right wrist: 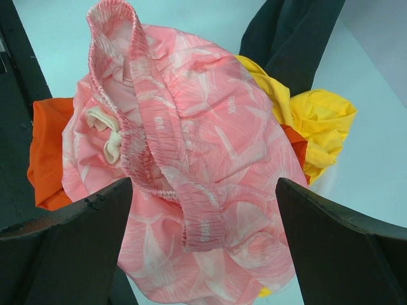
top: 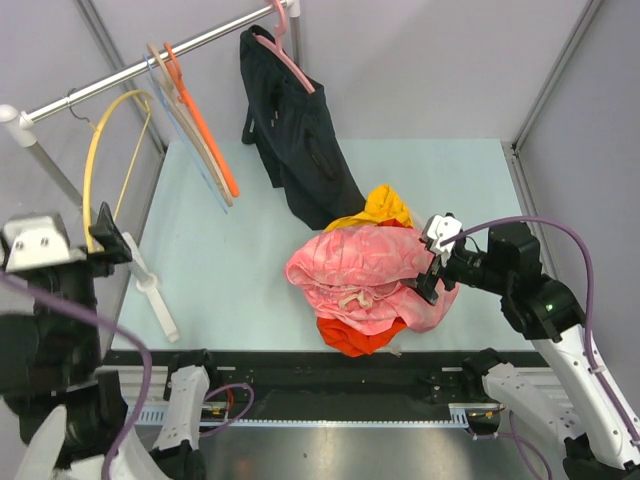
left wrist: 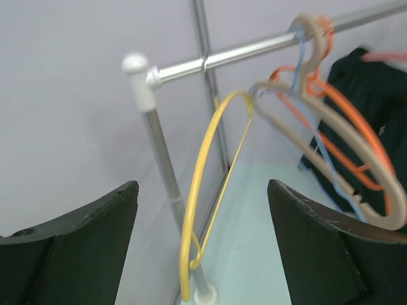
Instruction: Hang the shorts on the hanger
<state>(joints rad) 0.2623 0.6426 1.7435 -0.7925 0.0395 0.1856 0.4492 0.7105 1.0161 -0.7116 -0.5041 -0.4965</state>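
The pink shorts (top: 365, 265) lie crumpled on top of a clothes pile at the table's front middle, the white drawstring (top: 352, 298) showing. In the right wrist view the elastic waistband (right wrist: 165, 133) runs up between my fingers. My right gripper (top: 432, 283) is open just right of and above the shorts (right wrist: 210, 159). The yellow hanger (top: 100, 150) hangs from the rail at the far left; it also shows in the left wrist view (left wrist: 200, 190). My left gripper (top: 105, 235) is open and empty, facing the hanger's lower end.
A metal rail (top: 130, 75) on a post (left wrist: 159, 152) carries an orange hanger (top: 205, 130), a beige hanger (left wrist: 331, 133) and a pink hanger (top: 290, 60) with a black garment (top: 300, 150). An orange-red garment (top: 355, 335) and a yellow garment (top: 385, 208) lie under the shorts.
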